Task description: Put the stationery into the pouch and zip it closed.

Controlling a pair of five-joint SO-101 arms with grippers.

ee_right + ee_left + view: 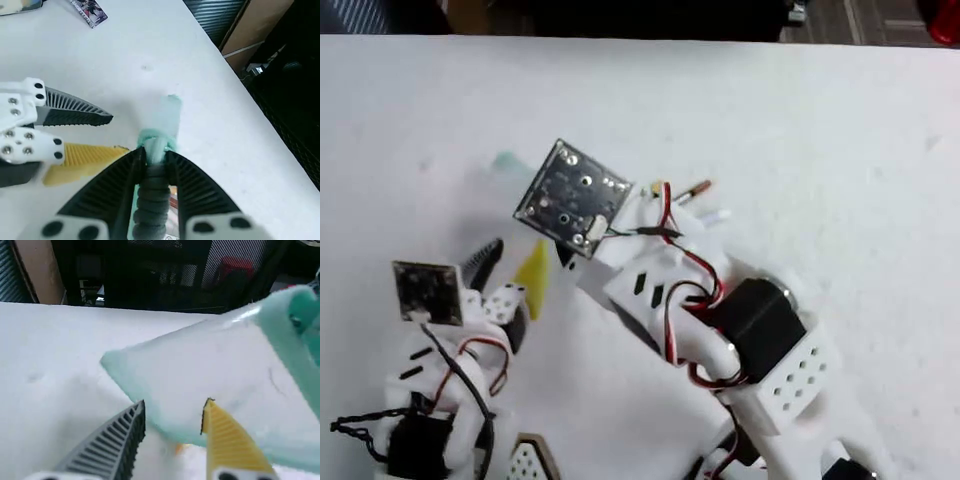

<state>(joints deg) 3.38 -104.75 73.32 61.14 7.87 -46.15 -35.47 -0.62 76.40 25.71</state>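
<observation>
The pouch (215, 365) is translucent with a teal zip edge (295, 340), and one end is held up off the white table. My right gripper (152, 152) is shut on that teal edge of the pouch (167, 117). My left gripper (174, 405) is open right in front of the pouch's lower rim, with its yellow fingertip (210, 412) at the rim. In the high view the left gripper (518, 250) sits beside the right arm's wrist camera (570, 200), which covers most of the pouch (505, 160). Two pens (695, 190) lie just past the right arm.
A small printed card (90, 12) lies farther off on the table. The table's far edge (640, 38) borders dark furniture. A twisted black cable (350, 430) hangs by the left arm's base. Open white tabletop (820, 120) stretches to the right and back.
</observation>
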